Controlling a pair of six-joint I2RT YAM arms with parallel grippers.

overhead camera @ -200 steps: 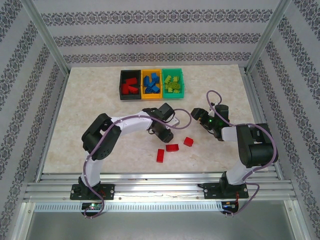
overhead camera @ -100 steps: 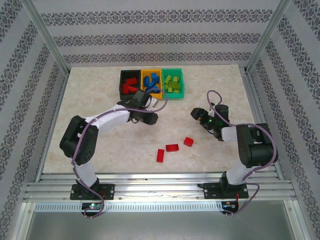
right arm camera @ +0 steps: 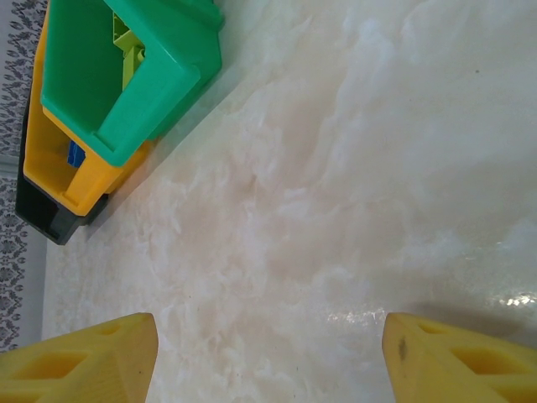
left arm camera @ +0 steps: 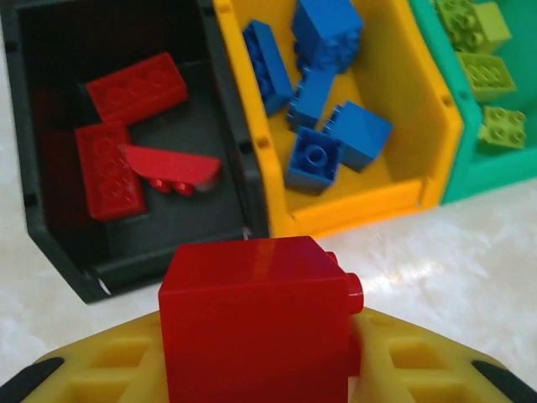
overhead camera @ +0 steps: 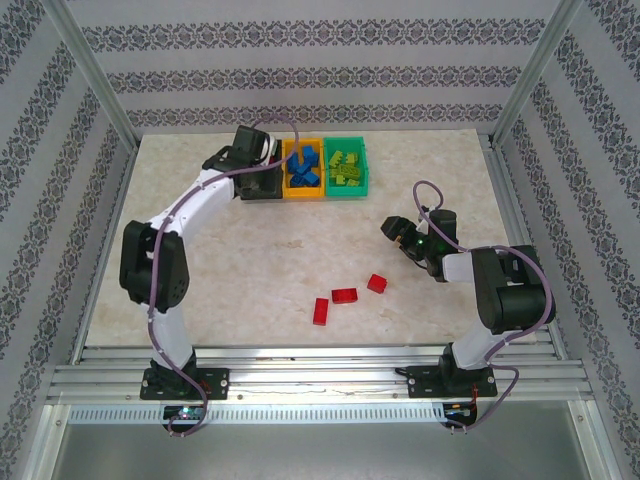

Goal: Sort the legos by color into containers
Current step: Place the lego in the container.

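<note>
The left tool (overhead camera: 258, 168) has swung from mid-tabletop to the black bin (left arm camera: 220, 109), clamped on a red brick (left arm camera: 256, 319) ready to drop there. Three loose red legos (overhead camera: 344, 296) remain on the tabletop (overhead camera: 200, 230); the right tool (overhead camera: 392, 228) gapes wide, empty.

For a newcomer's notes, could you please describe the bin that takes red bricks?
Three bins stand in a row at the table's far edge. Take the leftmost bin, next to the orange-yellow bin. Alone among them it is black, with red bricks inside.
</note>
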